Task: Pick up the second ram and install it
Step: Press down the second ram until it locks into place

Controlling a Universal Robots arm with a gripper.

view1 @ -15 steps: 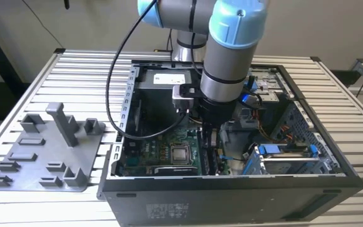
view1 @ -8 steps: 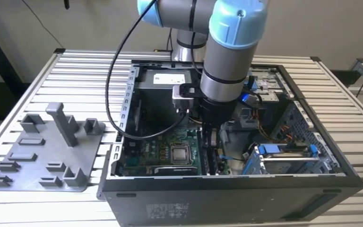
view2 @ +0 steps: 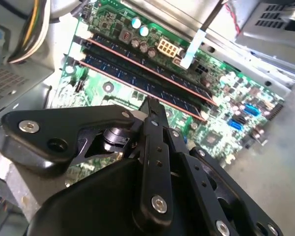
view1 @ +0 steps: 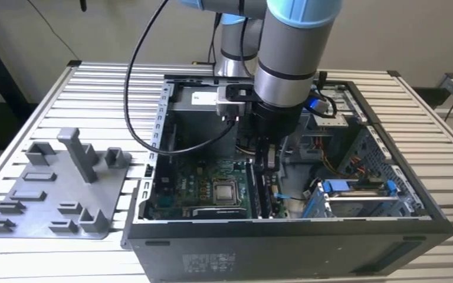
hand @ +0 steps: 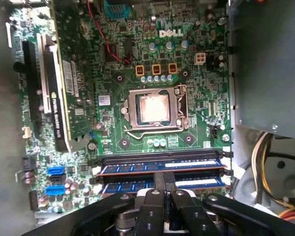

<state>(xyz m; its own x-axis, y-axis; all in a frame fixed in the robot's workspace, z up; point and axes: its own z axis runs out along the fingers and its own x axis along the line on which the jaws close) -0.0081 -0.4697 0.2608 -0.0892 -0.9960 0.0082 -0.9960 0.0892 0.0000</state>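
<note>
Under the gripper (hand: 163, 183), the second ram (hand: 201, 182) sits slotted.

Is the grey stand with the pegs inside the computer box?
No, the grey stand sits on the slatted table at the exterior view's left, outside the computer box.

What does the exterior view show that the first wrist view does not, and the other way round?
The exterior view adds the grey fixture plate on the slatted table, and the arm reaching down into the computer case. The first wrist view adds the second ram in its slot at the gripper, beside another stick. Both share the green motherboard and its processor socket.
</note>
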